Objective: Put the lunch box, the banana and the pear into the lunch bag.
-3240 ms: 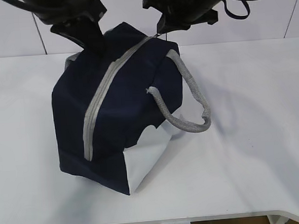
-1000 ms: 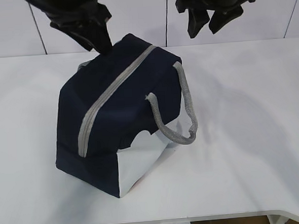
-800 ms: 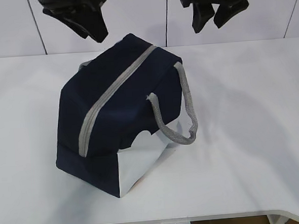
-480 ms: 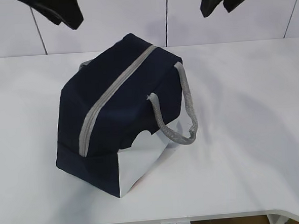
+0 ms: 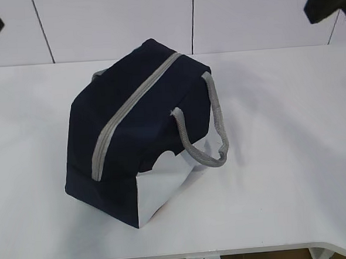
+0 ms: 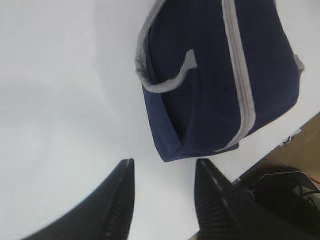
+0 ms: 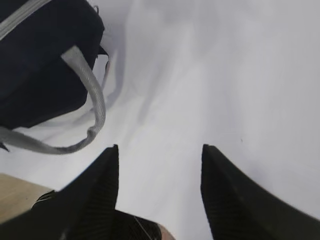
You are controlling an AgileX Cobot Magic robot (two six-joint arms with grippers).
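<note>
Both my grippers, left (image 6: 162, 172) and right (image 7: 159, 157), hung parted and empty above the white table (image 5: 292, 157). The lunch bag (image 5: 135, 132) sat left of centre, zipper (image 5: 130, 108) closed along its top; box, banana and pear were nowhere visible. My judgement: retreat cleanly, without snagging the grey handle (image 5: 205, 133). A second earlier both grippers hovered just over the bag's far end; since then they had pulled away to the sides.
</note>
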